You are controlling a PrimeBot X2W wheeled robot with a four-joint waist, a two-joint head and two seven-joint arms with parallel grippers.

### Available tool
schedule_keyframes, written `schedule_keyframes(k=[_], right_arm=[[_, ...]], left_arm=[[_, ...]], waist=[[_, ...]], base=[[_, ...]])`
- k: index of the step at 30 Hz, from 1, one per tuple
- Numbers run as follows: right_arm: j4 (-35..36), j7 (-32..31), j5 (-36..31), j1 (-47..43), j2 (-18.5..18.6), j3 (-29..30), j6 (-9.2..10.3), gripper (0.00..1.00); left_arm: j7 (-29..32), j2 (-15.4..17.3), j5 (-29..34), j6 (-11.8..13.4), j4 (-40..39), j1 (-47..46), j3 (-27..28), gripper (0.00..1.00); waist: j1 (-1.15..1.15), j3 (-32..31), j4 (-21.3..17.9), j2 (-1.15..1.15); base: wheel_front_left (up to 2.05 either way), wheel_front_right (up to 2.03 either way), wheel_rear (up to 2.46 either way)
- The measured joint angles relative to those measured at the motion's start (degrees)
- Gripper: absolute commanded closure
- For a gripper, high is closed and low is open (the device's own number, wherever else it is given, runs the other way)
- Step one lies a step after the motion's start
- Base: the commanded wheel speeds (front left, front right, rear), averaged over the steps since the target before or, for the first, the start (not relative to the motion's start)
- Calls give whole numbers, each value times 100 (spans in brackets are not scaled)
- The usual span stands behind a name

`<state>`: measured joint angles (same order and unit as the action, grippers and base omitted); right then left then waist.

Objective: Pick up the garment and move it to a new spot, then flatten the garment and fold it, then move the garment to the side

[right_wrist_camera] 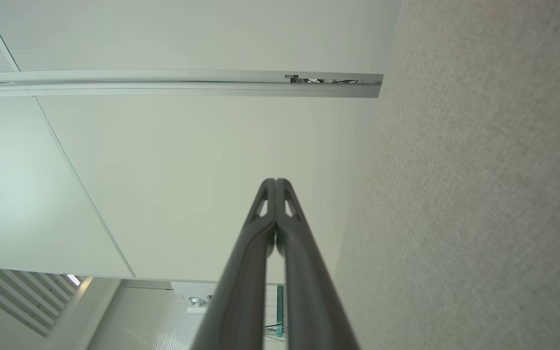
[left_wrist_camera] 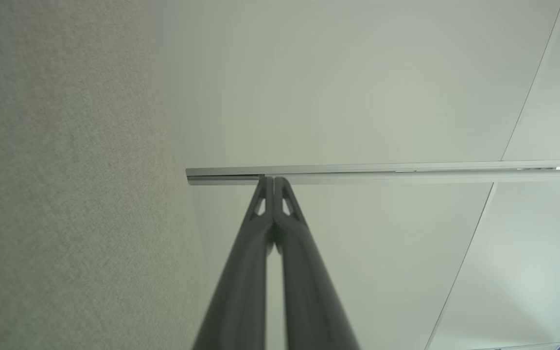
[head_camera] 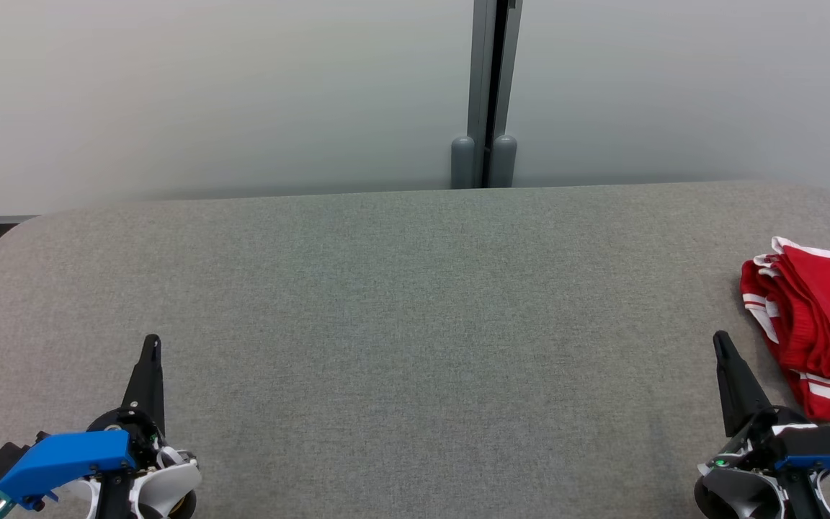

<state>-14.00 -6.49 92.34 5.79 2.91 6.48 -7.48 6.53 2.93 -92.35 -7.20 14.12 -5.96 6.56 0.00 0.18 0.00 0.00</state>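
Lower left of the head view: left gripper (head_camera: pixel 152 340), two long dark fingers on a blue-and-white wrist housing. Points up the frame, pinched fully closed, tip against tip. Holds nothing. In the left wrist view, the same fingers (left_wrist_camera: pixel 248 272) rising from the bottom edge, tips pressed together, only a thin slit lower down.

Lower right of the head view: right gripper (head_camera: pixel 720 337), likewise dark-fingered, likewise closed tight on nothing. Leans slightly toward the upper left. Matches in the right wrist view (tips meeting, nothing between).

Just right of that gripper, against the right edge of the frame: bunched red garment (head_camera: pixel 829 317) with white stripes and white trim, heaped in soft folds and cut off by the frame edge. Lies on the surface, apart from the dark fingers, with a strip of grey between. Lower down, cloth and gripper housing meeting in the picture; impossible to tell whether touching.

Beneath everything: grey fabric-covered table (head_camera: pixel 415 303) with rounded far corners, spanning the whole width of the frame.

Beyond the far edge: pale wall panels (head_camera: pixel 206 86), and at upper middle a grey vertical post (head_camera: pixel 485 86) ending in two rounded feet at the table's edge.
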Motion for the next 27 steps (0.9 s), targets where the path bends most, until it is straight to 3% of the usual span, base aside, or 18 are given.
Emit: schedule_keyframes(k=[27], right_arm=[[0, 0, 0, 1, -1, 0, 0, 100]], left_arm=[[0, -1, 0, 0, 0, 0, 0, 100]], waist=[[0, 0, 0, 0]], base=[[0, 0, 0]])
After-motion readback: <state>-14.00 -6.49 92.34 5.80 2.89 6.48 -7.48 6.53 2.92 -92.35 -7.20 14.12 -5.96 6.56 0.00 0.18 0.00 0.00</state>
